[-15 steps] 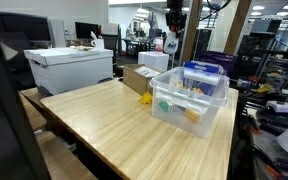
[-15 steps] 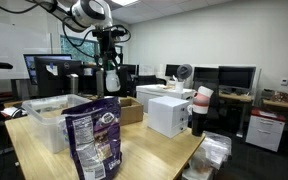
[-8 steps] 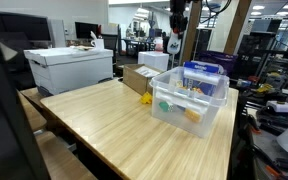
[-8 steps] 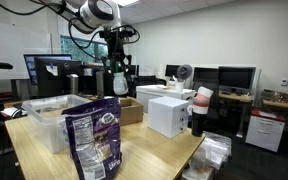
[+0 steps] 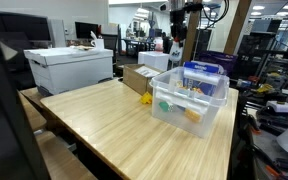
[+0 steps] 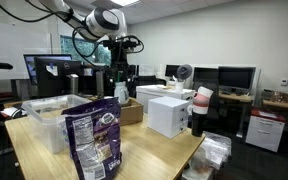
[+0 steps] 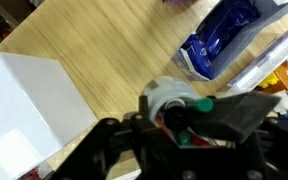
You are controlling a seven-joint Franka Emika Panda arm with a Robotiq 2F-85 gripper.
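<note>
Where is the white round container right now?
In an exterior view the white round container hangs in the pincer, high above the wooden table, between the clear plastic bin and the white cardboard box.

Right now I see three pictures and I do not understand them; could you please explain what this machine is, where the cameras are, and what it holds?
This is a robot arm above a wooden table. Two pictures come from cameras standing in the room; the third from a camera on the arm's wrist, looking down. On the table stand a clear bin with a blue bag, a cardboard box, a white box and a snack bag. The fingers hold a small white container in the air.
</note>
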